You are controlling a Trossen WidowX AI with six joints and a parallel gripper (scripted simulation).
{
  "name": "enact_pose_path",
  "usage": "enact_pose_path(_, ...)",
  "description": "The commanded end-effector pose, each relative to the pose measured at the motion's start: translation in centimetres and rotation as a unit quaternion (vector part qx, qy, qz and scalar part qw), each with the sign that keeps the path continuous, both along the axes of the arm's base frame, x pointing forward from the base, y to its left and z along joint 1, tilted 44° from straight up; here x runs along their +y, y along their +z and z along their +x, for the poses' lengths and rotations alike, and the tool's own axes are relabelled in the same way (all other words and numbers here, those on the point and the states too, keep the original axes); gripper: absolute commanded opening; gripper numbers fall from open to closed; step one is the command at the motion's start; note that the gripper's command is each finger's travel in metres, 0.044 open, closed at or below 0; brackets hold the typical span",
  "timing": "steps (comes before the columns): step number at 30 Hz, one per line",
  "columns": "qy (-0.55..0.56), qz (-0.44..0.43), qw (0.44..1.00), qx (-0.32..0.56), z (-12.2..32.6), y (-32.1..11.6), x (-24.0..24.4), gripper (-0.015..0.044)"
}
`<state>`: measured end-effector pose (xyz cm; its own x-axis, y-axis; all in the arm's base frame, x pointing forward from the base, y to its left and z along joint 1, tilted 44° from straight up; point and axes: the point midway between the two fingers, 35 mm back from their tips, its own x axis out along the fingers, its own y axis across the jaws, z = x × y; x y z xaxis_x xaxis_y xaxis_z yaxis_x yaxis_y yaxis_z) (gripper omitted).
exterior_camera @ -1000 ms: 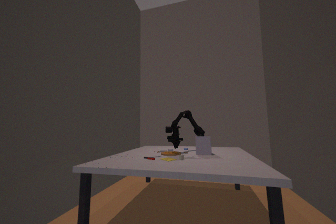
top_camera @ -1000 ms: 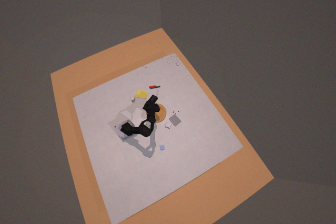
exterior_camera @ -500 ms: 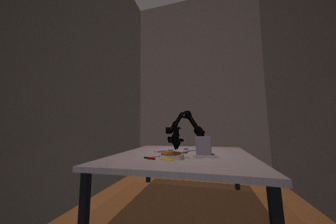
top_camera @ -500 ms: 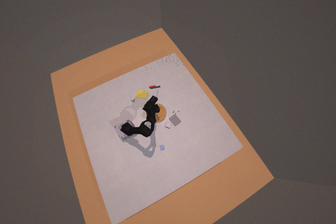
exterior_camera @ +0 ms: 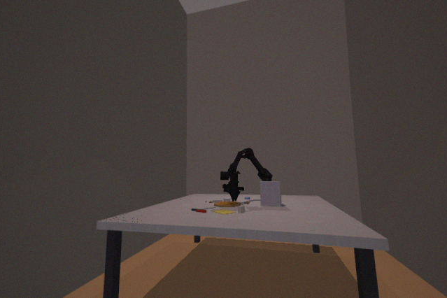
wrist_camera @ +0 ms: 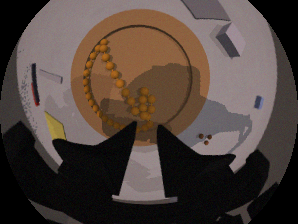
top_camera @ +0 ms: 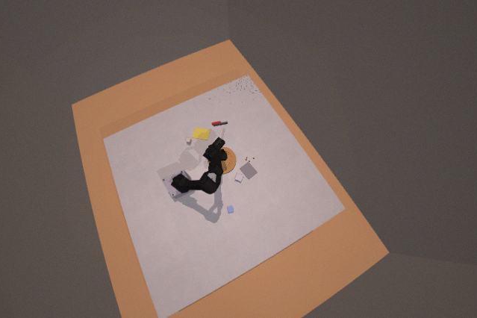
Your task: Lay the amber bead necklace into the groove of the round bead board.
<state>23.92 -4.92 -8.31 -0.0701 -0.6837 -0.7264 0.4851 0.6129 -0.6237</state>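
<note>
The round wooden bead board [top_camera: 233, 159] [exterior_camera: 227, 206] [wrist_camera: 200, 60] has a thin dark circular groove. The amber bead necklace [wrist_camera: 115, 74] lies on it. In the wrist view its beads follow the left side of the groove from the top down to the bottom. Another strand cuts inward from the top left to a bunched cluster inside the ring, near the bottom. The right side of the groove holds no beads. My gripper [exterior_camera: 233, 200] [wrist_camera: 147, 125] is partly open and empty, pointing down close above the board's edge. A few beads show just beyond its fingertips.
A grey slab [top_camera: 248, 170] [wrist_camera: 206, 9] and white block [top_camera: 238, 177] [wrist_camera: 232, 40] lie beside the board. Around it are a yellow pad [top_camera: 201, 133] [wrist_camera: 55, 126], red-and-black marker [top_camera: 216, 123], pale stick [wrist_camera: 51, 76], cream cube [exterior_camera: 240, 209], blue block [top_camera: 230, 208] and small brown beads.
</note>
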Motion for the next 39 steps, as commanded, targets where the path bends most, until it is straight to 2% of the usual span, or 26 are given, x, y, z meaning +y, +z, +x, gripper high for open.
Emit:
enact_pose_path(1,0.001,-0.004,1.0,0.007,-0.48,-0.56,-0.71,0.012)
enact_pose_path(11,0.0,-0.004,1.0,0.008,-0.62,-0.91,-1.1,0.012)
enact_pose_path(16,-0.001,-0.002,1.0,0.004,-0.41,-0.83,-0.9,0.0)
enact_pose_path(39,-0.001,-0.002,1.0,0.004,-0.41,-0.83,-0.9,0.0)
